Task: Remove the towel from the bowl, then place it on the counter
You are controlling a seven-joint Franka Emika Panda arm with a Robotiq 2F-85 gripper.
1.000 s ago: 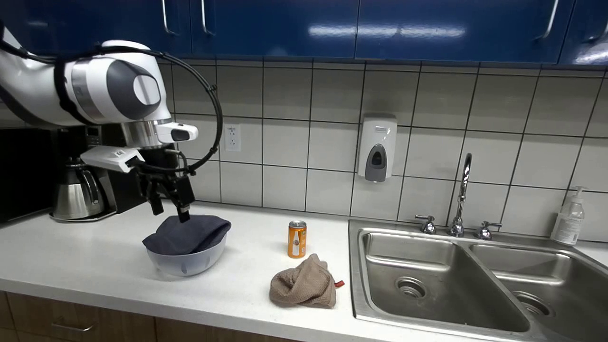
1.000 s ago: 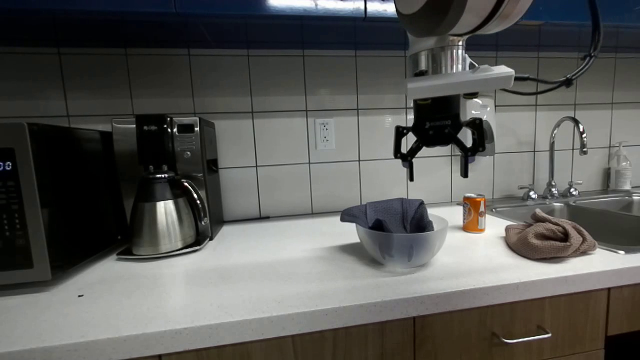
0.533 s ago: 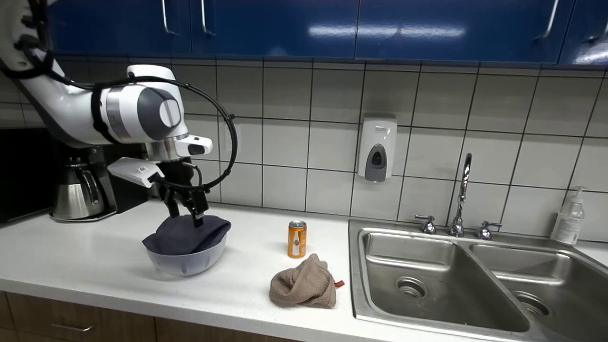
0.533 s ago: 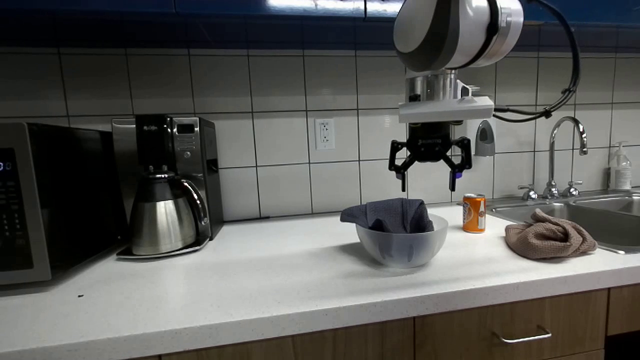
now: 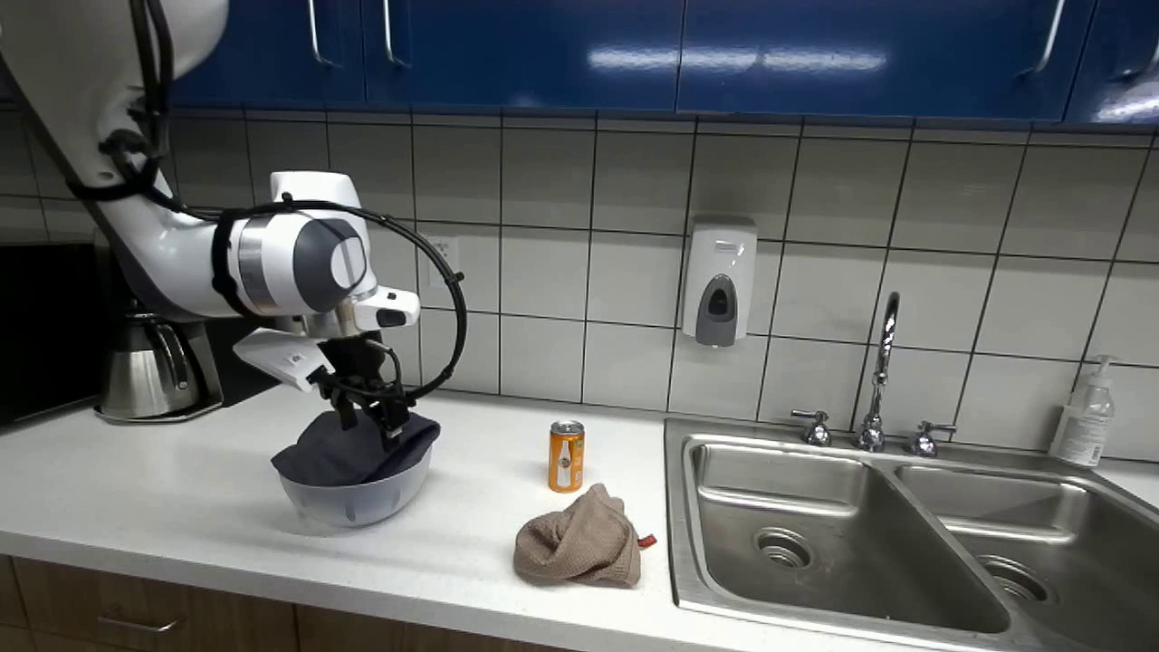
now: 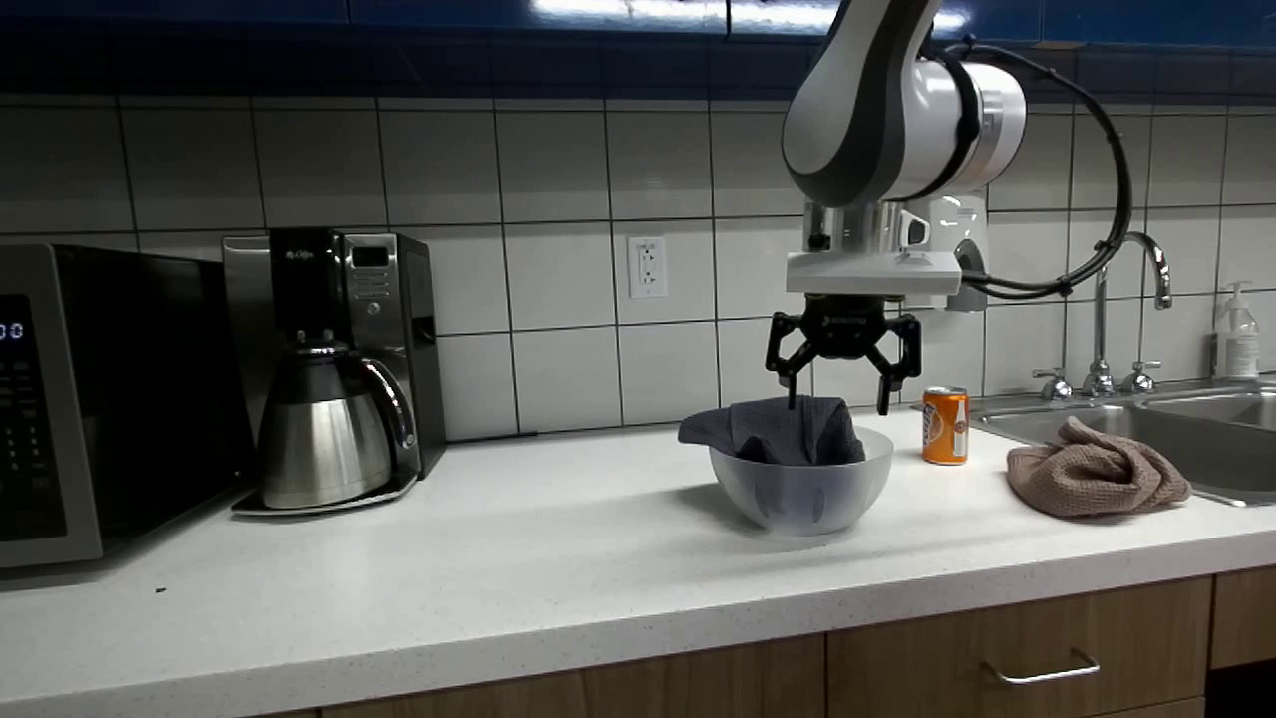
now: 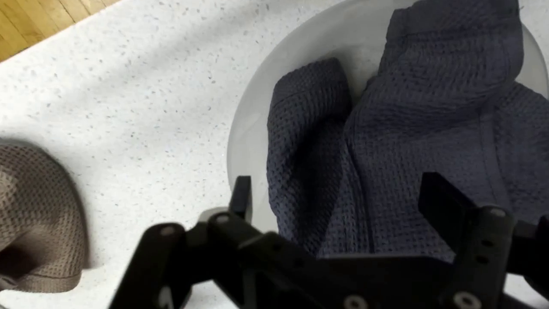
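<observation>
A dark blue-grey towel lies bunched in a translucent white bowl, part of it over the rim. The towel shows in both exterior views (image 5: pixel 330 453) (image 6: pixel 778 434) and in the wrist view (image 7: pixel 411 150). The bowl (image 5: pixel 362 503) (image 6: pixel 807 496) stands on the white counter (image 5: pixel 471 552) (image 6: pixel 498 578). My gripper (image 5: pixel 369 433) (image 6: pixel 837 406) points down, open and empty, at the height of the towel's top. In the wrist view the fingers (image 7: pixel 336 184) are wide apart, one over the bowl's edge (image 7: pixel 251 146), one over the towel. Whether the fingertips touch the towel is unclear.
A brown towel (image 5: pixel 579 539) (image 6: pixel 1097 474) and an orange can (image 5: pixel 566 457) (image 6: pixel 945 427) stand between bowl and sink (image 5: pixel 684 543). A coffee maker (image 6: pixel 329 419) and microwave (image 6: pixel 120 399) are on the opposite side. Blue cabinets (image 5: pixel 525 54) hang above.
My gripper has come down toward the bowl, moving slightly right in an exterior view and slightly left in the opposite one. It stays open. Towel and bowl have not moved.
</observation>
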